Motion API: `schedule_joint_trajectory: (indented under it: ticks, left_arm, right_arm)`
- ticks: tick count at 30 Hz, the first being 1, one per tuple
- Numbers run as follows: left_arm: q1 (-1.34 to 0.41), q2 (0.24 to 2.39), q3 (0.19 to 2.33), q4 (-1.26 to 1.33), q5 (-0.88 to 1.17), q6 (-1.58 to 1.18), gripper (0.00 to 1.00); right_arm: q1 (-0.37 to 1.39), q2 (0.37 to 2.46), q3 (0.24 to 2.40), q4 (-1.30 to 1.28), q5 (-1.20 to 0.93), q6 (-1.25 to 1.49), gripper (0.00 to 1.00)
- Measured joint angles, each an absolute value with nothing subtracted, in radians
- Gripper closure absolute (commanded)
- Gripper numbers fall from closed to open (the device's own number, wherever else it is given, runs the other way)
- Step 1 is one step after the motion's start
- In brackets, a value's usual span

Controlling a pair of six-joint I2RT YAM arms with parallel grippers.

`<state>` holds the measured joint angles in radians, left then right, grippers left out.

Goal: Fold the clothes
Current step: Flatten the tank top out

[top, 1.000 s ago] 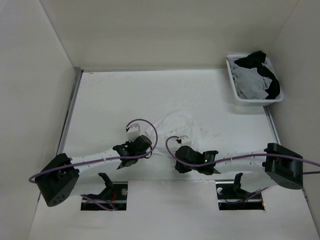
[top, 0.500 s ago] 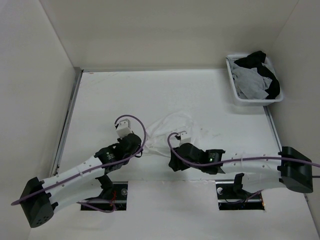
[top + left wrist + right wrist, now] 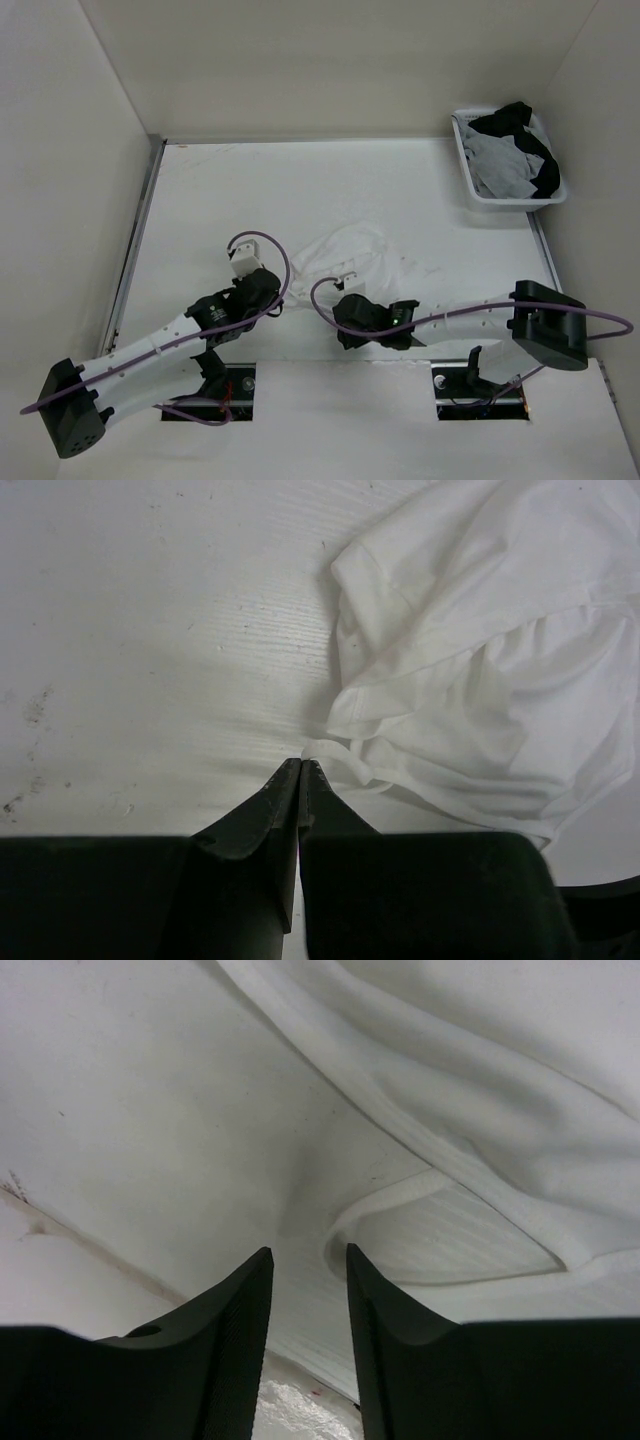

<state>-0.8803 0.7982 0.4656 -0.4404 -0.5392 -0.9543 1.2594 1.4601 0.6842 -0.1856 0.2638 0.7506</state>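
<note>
From above, you had the white top [image 3: 352, 252] bunched mid-table, well apart from the basket [image 3: 468, 185] at the far right. The left gripper [image 3: 275, 297] and right gripper [image 3: 342, 322] sat at its near edge, but their jaws didn't read.

The left wrist view showed that gripper pressed shut at a hem corner. You couldn't tell if cloth was caught, so a lift might have come up empty.

The right wrist view showed open, empty jaws over a curled edge. Closing there risked dragging the top crooked.
</note>
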Motion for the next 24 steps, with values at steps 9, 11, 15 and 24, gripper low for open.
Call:
schedule_joint_trajectory:
  ticks: [9,11,15,24]
  left_arm:
    - [-0.875,0.769,0.500,-0.457,-0.548,-0.933,1.00]
    - [-0.869,0.739,0.537,-0.475,-0.561,-0.905,1.00]
    - [-0.866,0.670,0.701,-0.515,-0.623,-0.818,1.00]
    - [-0.951,0.605,1.198,-0.390,-0.825,-0.514,1.00]
  right_arm:
    - [1.281,1.479,0.694,-0.184,0.265,0.771,1.00]
    - [1.293,1.410,0.692,-0.234,0.278,0.768,1.00]
    - [1.306,1.111,0.750,-0.372,0.324,0.730,0.99]
    - [1.309,0.866,1.411,-0.540,0.524,0.448,0.99]
